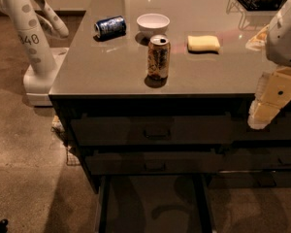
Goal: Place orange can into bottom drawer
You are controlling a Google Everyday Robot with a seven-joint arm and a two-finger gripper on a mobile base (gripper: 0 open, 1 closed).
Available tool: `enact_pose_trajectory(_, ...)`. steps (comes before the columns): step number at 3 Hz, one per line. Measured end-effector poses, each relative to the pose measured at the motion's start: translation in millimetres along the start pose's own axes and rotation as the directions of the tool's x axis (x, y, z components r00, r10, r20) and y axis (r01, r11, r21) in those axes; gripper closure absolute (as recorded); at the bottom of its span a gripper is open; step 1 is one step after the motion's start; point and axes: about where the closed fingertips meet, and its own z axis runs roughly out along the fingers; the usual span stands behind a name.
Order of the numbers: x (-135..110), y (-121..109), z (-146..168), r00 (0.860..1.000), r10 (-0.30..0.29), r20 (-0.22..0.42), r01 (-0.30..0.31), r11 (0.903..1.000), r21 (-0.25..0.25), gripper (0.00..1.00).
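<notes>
In the camera view, the orange can (158,57) stands upright on the desk (87,76), near its front edge and apart from the other things. The bottom drawer (150,205) is pulled open right below it, and its flat inside looks free. The tool (266,106) hangs at the right, in front of the desk edge, well apart from the can and holding nothing.

The step in hand is, I think, the grasp. The tool should come from the right at the middle height of the can and close on its sides, because a slim can tips easily. It should stay away from the white bowl (153,22) and the yellow sponge (203,43) behind.

The tool is open, though the picture edge cuts it off. The front of the drawer is also cut off below.
</notes>
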Motion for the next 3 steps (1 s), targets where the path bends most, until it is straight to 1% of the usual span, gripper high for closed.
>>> enact_pose_trajectory(1, 0.0, -0.1, 0.1, 1.000, 0.000, 0.000, 0.000, 1.0000, 0.000, 0.00)
enact_pose_trajectory(2, -0.4, -5.7, 5.0, 1.000, 0.019, 0.006, -0.019, 0.9998, 0.004, 0.00)
enact_pose_trajectory(3, -9.1, -43.1, 31.9, 0.995, 0.066, 0.076, -0.068, 0.9974, 0.022, 0.00)
